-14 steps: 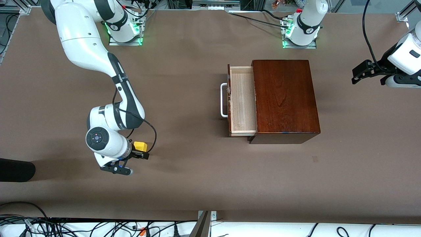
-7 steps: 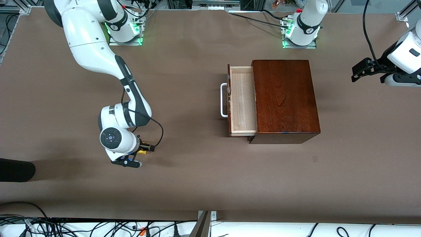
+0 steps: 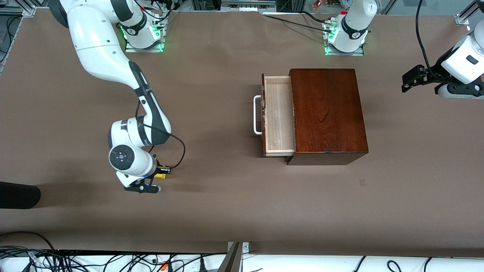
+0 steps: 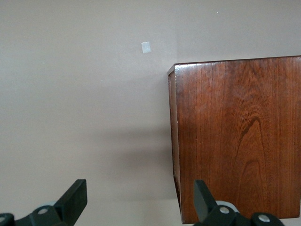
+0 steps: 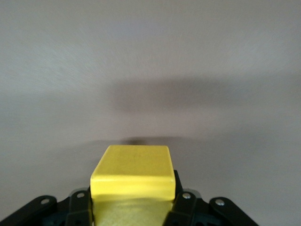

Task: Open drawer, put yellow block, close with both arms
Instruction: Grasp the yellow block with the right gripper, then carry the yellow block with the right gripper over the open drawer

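Note:
The yellow block (image 3: 162,176) is clamped between the fingers of my right gripper (image 3: 160,173), low over the table toward the right arm's end; only a sliver of it shows under the wrist. In the right wrist view the block (image 5: 134,170) fills the gap of the shut gripper (image 5: 133,203). I cannot tell whether it is off the table. The drawer (image 3: 279,113) stands pulled out of the mahogany box (image 3: 327,113), its white handle (image 3: 257,115) facing the right arm's end, its pale tray bare. My left gripper (image 3: 409,79) hangs open beside the box (image 4: 240,132), nothing between its fingers (image 4: 75,201).
A black object (image 3: 19,194) lies at the table's edge toward the right arm's end, nearer the camera than the block. A small pale patch (image 3: 362,182) marks the table nearer the camera than the box. Cables run along the near edge.
My right gripper slid over the yellow block and shut on it, hiding most of the block under the wrist. The left gripper drifted slightly toward the bases' side.

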`<action>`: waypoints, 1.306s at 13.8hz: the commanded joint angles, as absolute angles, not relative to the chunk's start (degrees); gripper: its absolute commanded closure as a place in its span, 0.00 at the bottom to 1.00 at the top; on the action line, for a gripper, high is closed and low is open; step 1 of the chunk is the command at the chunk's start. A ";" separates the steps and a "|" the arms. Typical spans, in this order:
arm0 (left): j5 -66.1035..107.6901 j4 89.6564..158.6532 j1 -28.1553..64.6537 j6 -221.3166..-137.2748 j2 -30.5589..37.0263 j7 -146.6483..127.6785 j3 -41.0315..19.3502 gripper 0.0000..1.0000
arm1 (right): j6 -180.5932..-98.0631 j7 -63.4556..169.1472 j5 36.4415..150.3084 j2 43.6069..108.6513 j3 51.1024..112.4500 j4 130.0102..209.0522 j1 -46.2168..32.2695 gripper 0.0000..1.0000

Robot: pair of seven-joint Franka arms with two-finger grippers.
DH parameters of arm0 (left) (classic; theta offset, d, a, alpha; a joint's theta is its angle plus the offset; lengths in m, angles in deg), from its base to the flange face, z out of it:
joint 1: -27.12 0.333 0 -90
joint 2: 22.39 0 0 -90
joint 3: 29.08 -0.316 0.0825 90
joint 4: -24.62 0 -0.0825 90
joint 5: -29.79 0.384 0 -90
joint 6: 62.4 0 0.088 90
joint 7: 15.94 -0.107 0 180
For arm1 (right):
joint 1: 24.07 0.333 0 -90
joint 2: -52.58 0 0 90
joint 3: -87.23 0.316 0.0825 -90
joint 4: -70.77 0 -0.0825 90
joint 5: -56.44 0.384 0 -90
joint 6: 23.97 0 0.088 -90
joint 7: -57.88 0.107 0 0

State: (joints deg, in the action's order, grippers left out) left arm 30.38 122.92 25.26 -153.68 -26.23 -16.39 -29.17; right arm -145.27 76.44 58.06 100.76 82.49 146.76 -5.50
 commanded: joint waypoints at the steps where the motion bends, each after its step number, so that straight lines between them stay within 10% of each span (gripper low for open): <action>1: 29.87 120.86 25.10 -152.13 -25.38 -17.61 -29.25 0.00 | -137.47 73.97 57.94 92.24 82.57 147.86 -5.70 1.00; 9: 29.87 120.77 25.10 -152.04 -25.20 -17.61 -29.25 0.00 | -116.18 93.93 63.72 76.93 83.53 146.54 3.68 1.00; 18: 29.87 120.42 25.01 -151.69 -25.20 -17.52 -29.17 0.00 | -122.74 158.01 65.85 79.82 86.61 141.17 22.58 1.00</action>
